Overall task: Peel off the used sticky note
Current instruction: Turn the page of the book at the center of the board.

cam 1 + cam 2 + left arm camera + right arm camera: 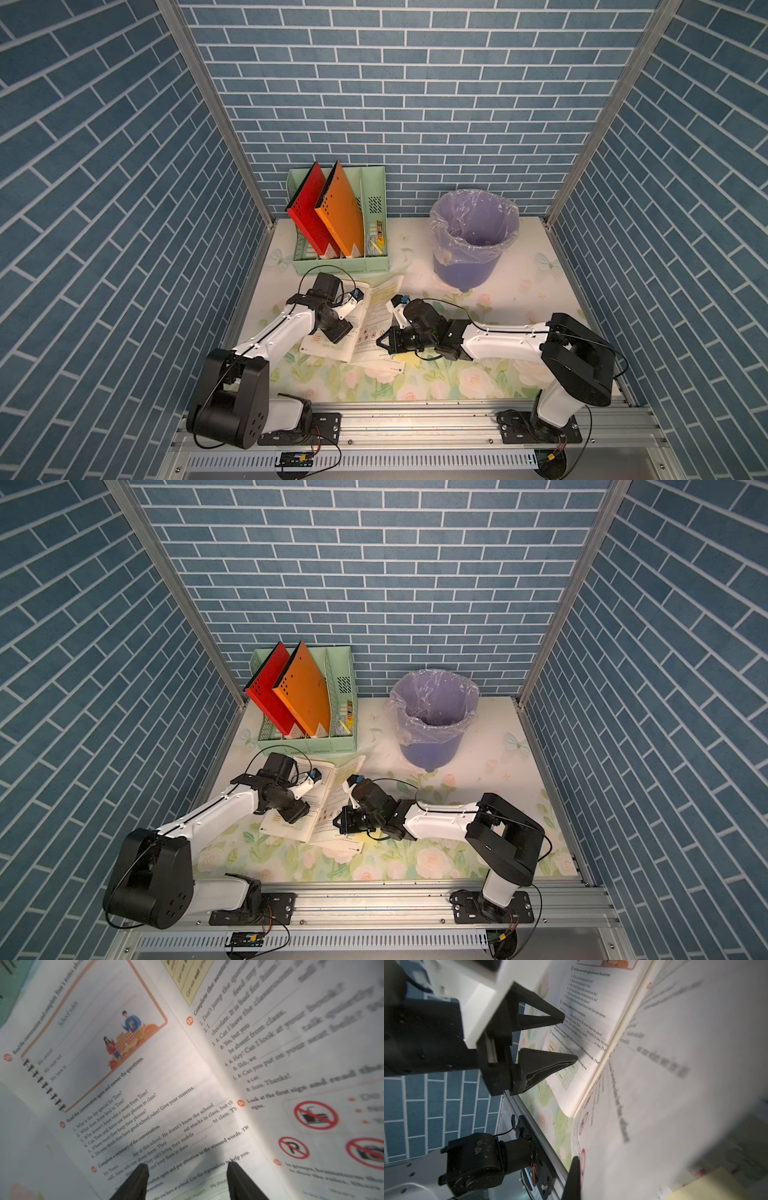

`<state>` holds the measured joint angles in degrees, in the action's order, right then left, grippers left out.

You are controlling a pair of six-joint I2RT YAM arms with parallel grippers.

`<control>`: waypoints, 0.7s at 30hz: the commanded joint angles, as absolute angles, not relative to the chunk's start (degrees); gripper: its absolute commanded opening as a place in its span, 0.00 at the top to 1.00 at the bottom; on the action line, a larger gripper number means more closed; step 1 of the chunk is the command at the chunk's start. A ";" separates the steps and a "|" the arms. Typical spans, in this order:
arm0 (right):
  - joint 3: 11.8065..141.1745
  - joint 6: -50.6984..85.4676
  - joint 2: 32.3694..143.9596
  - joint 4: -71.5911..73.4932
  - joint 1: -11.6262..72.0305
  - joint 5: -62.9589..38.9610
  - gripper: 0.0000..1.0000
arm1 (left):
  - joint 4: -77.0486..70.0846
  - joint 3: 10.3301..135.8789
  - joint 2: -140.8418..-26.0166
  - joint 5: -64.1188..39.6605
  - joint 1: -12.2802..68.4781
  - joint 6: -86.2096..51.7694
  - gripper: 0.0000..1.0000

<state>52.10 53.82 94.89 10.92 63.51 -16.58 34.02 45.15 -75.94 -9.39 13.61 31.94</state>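
Now, working outward from the rail in a top view (twelve o'clock being the back wall): your sticky note (409,359) is the pale yellow patch at the near right corner of the open book (376,301). It is mostly hidden under the right wrist, and what shows of it runs roughly nine to three.

It lies at about four o'clock from the right gripper (380,341), so behind the fingertips, which point toward nine. That gripper's jaws are together. They pinch a page, as you can tell from the right wrist view.

Across the spine, at about ten o'clock from the note, the left gripper (187,1167) stands with its fingers apart, tips at the left page.

You should reckon the right arm plainly nearer, though it would need to back toward four first.

Farther off, the lined bin (473,249) sits at about one o'clock.
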 commanded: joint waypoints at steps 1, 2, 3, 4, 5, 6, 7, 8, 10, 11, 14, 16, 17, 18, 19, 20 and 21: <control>53.64 47.21 90.12 -3.23 63.63 -9.66 1.00 | 40.42 49.08 -74.36 -15.45 12.92 31.80 0.34; 53.43 46.17 88.69 -6.04 63.60 -8.36 1.00 | 41.09 49.75 -74.24 -15.93 12.84 31.80 0.34; 53.03 45.43 87.58 -9.09 63.62 -6.93 1.00 | 41.34 50.02 -73.92 -16.24 12.76 31.84 0.34; 52.73 44.60 86.71 -11.64 63.63 -5.62 1.00 | 41.39 50.23 -73.72 -16.40 12.73 31.87 0.34; 52.39 43.77 85.64 -14.45 63.56 -4.87 1.00 | 41.42 50.41 -73.62 -16.37 12.67 31.90 0.34; 52.23 42.98 84.74 -17.00 63.55 -2.99 1.00 | 41.48 50.57 -73.65 -16.48 12.66 31.84 0.34; 52.06 42.12 84.03 -19.01 63.55 -1.77 1.00 | 41.55 50.74 -73.78 -16.53 12.66 31.78 0.34; 52.10 41.31 83.27 -20.56 63.54 -1.25 1.00 | 41.64 50.98 -73.91 -16.61 12.65 31.55 0.34; 53.15 39.21 82.64 -23.85 63.54 -0.96 1.00 | 41.61 51.42 -74.15 -16.64 12.58 31.10 0.34; 54.52 38.02 82.81 -25.56 63.54 -0.34 1.00 | 41.65 51.68 -74.10 -16.66 12.57 30.85 0.34; 60.92 34.30 85.51 -30.82 63.54 1.85 1.00 | 41.55 52.39 -73.63 -16.89 12.37 30.24 0.34; 66.59 31.76 88.78 -34.04 63.63 2.01 1.00 | 41.94 52.75 -73.28 -17.53 11.72 29.97 0.34; 69.51 30.80 90.62 -35.72 63.69 1.94 1.00 | 42.28 52.88 -73.16 -17.92 11.24 29.96 0.34; 72.11 29.94 92.94 -36.91 63.78 1.93 0.99 | 42.62 52.91 -72.99 -18.01 10.72 30.16 0.33; 74.89 29.14 94.88 -38.23 63.93 1.93 0.95 | 42.81 52.83 -72.77 -18.06 10.07 30.46 0.33; 77.50 28.57 97.66 -39.10 64.22 1.68 0.86 | 42.96 52.64 -72.57 -18.03 9.20 30.94 0.34; 80.01 27.96 99.91 -39.80 64.39 1.29 0.80 | 43.09 52.45 -72.33 -18.04 8.19 31.42 0.33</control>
